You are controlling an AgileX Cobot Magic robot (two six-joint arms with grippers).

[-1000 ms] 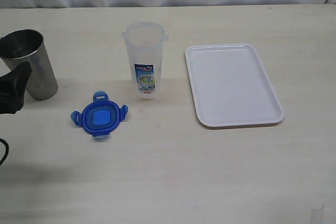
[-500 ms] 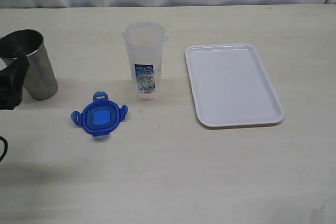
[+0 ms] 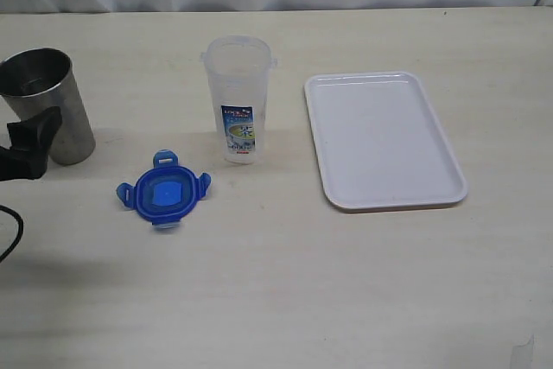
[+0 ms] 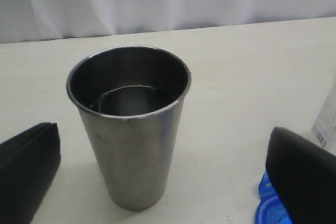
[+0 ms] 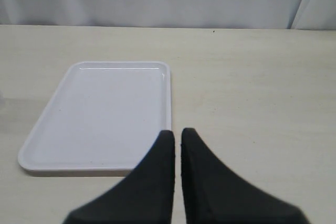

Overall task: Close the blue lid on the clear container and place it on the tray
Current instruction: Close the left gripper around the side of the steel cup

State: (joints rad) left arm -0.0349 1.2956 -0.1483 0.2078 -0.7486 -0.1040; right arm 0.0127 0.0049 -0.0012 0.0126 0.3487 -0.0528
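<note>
The blue lid (image 3: 163,190) lies flat on the table, flaps spread, left of and nearer than the clear container (image 3: 238,97). The container stands upright and uncovered, its label facing the camera. To its right lies the white tray (image 3: 380,136), with nothing on it. My left gripper (image 3: 33,140) is at the far left edge beside a steel cup, well apart from the lid. In the left wrist view the left gripper (image 4: 164,132) is open, its fingers wide either side of the cup, and the lid's edge (image 4: 269,208) shows by one finger. My right gripper (image 5: 177,132) is shut on nothing, near the tray's (image 5: 100,114) corner.
A grey steel cup (image 3: 52,101) stands upright at the far left, right in front of my left gripper; it also fills the middle of the left wrist view (image 4: 131,129). A white curtain backs the table's far edge.
My left gripper's finger at the left edge has shifted in front of the steel cup and now sits a little lower. Lid, container and tray have not moved.
</note>
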